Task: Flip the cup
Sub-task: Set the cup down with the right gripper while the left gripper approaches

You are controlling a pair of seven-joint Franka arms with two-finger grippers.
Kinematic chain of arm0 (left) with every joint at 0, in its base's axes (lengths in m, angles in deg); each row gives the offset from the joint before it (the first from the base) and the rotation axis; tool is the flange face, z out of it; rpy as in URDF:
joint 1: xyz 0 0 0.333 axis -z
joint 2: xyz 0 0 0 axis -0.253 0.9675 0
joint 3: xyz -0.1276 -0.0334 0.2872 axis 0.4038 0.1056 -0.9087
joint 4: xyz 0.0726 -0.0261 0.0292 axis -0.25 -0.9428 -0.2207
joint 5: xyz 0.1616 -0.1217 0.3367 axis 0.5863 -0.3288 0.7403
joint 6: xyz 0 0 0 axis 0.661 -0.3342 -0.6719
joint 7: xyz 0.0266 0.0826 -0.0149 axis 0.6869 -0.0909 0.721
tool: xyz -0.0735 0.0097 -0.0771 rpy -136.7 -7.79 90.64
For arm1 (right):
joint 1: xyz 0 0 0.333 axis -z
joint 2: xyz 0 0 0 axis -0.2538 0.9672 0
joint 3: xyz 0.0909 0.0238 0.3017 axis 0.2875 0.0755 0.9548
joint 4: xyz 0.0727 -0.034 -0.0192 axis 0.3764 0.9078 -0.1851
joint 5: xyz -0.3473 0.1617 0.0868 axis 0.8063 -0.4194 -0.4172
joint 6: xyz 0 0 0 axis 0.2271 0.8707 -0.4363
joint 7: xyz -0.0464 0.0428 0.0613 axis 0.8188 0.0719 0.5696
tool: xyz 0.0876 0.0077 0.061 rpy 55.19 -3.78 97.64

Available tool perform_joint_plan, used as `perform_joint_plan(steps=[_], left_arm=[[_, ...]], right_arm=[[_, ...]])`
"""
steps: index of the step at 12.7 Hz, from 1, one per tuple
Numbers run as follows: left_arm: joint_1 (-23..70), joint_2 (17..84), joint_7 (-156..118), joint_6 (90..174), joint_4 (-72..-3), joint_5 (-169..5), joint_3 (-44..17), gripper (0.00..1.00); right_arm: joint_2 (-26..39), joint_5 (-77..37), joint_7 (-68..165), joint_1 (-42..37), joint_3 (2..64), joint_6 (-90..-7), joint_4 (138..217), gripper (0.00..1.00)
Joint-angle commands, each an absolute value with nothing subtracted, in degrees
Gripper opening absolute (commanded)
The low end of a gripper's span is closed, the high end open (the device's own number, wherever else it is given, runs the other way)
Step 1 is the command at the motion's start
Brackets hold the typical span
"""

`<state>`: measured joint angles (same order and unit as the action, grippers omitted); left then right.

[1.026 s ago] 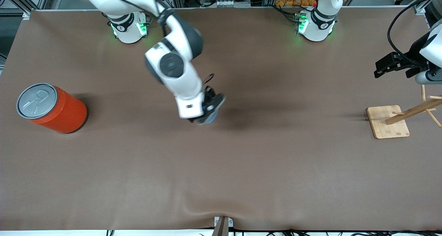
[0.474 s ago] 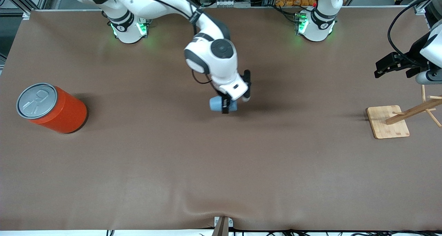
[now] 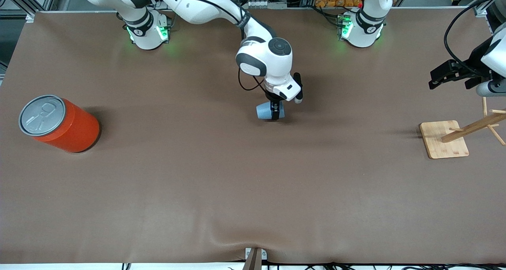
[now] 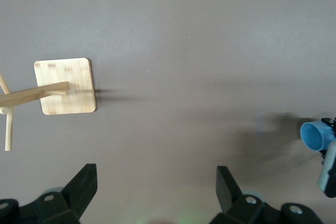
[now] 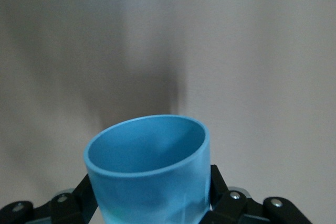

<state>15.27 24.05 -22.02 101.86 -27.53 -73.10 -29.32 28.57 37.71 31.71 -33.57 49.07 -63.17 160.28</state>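
The small light-blue cup [image 3: 264,111] is held on its side just above the middle of the table. My right gripper [image 3: 275,112] is shut on it, one finger on each side of its body. In the right wrist view the cup [image 5: 149,174] fills the space between the fingers [image 5: 84,195], and its darker blue inside shows. My right gripper [image 5: 151,198] grips it around the middle. My left gripper [image 3: 446,74] waits, open and empty, above the table near the wooden stand. In the left wrist view [image 4: 156,190] the cup [image 4: 315,136] shows mouth-on.
A big orange can [image 3: 59,123] with a grey pull-tab lid stands toward the right arm's end of the table. A wooden stand with pegs on a square base [image 3: 443,139] stands toward the left arm's end and also shows in the left wrist view [image 4: 65,86].
My right arm has swung toward the left arm's end of the table, carrying the cup with it and turning it onto its side. The left arm has not moved.
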Motion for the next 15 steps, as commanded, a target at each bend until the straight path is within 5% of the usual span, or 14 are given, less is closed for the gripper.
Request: perform_joint_plan(steps=[1,7,9,15], left_arm=[[13.7,24.93,-22.01,101.19,-27.11,-72.57,-29.01,1.0],[11.85,28.17,-22.01,101.37,-27.03,-72.66,-29.01,1.0],[10.36,32.38,-22.71,101.45,-26.94,-73.27,-29.01,1.0],[11.92,46.28,-21.67,103.03,-23.86,-76.78,-28.4,1.0]], right_arm=[[30.78,39.61,36.97,-35.03,48.35,-63.09,158.03,0.0],[32.63,40.49,37.34,-35.22,48.35,-63.09,157.32,0.0],[32.72,40.49,37.96,-35.22,48.35,-63.18,157.41,0.99],[32.63,40.23,37.96,-34.69,48.35,-63.09,157.41,1.0]])
